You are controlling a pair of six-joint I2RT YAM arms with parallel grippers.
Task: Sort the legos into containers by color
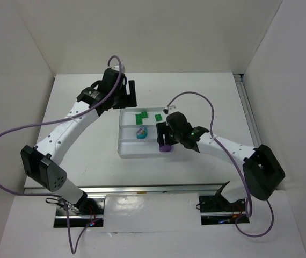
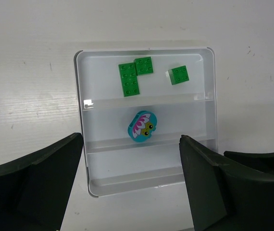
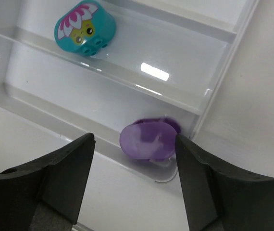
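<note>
The clear whitish tray [image 1: 125, 151] lies mid-table. Three green bricks [image 2: 129, 79] [image 2: 143, 66] [image 2: 178, 75] lie in its far compartment; they also show in the top view [image 1: 141, 116]. The teal-and-lilac piece [image 2: 142, 127] lies in the middle compartment and also shows in the right wrist view [image 3: 85, 27]. My left gripper [image 2: 131, 187] is open and empty, held above the tray's far left corner. My right gripper [image 3: 134, 161] is open, its jaws above a purple piece [image 3: 149, 139] in the tray's near right corner, not closed on it.
The purple piece [image 1: 165, 146] sits inside the near compartment against the tray's end wall [image 3: 202, 113]. White walls enclose the table on three sides. A metal rail [image 1: 248, 113] runs along the right edge. The right arm's gripper shows at the lower right of the left wrist view [image 2: 259, 161].
</note>
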